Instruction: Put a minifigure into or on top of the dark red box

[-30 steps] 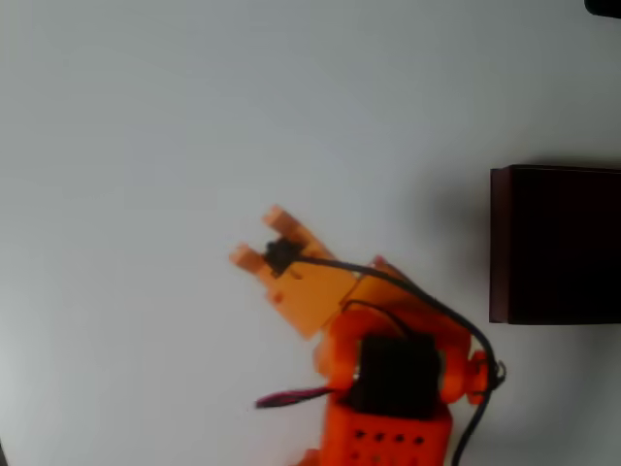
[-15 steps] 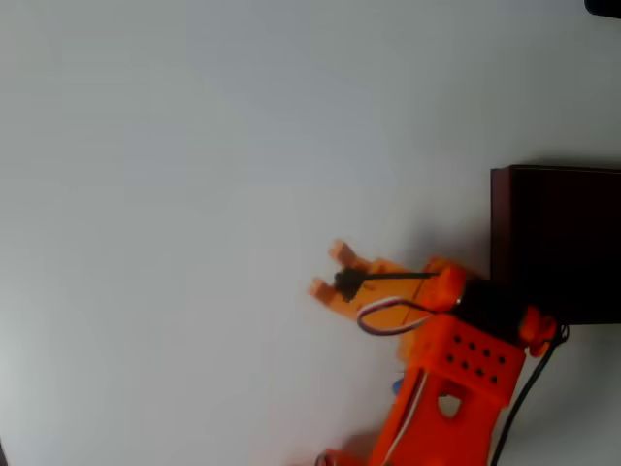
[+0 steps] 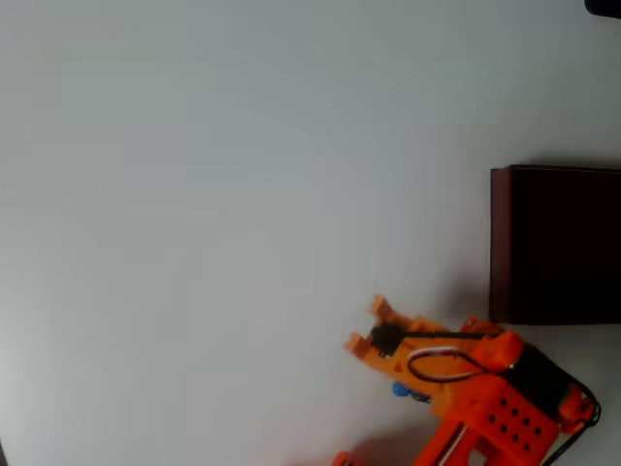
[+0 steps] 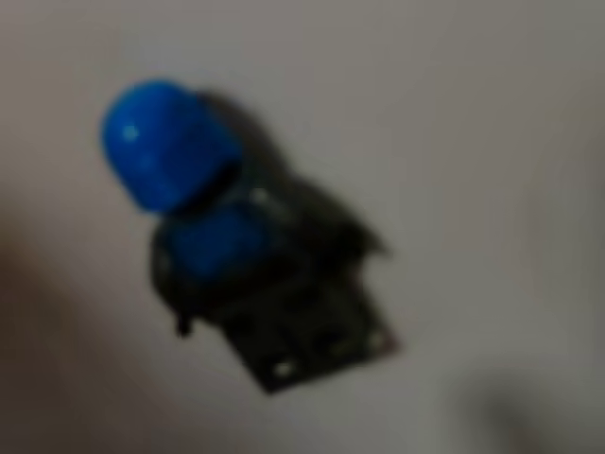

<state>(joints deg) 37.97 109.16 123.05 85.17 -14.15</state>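
Note:
The minifigure (image 4: 236, 255) lies on the pale table close under the wrist camera, blurred, with a bright blue helmet and a dark body. In the overhead view only a blue speck of the minifigure (image 3: 400, 390) peeks out beneath the orange arm. My orange gripper (image 3: 366, 325) points left with its fingers apart and nothing between them. It is just up and left of that speck. The dark red box (image 3: 499, 243), with its almost black interior, sits at the right edge, up and right of the gripper.
The arm's orange base (image 3: 495, 422) fills the bottom right corner, just below the box. A black object (image 3: 604, 6) pokes in at the top right corner. The pale table (image 3: 194, 214) stretches to the left and top.
The arm has swung right and down, carrying the gripper from the middle of the table to near the box's lower left corner. Its fingers stay apart. The blue speck now shows under the arm.

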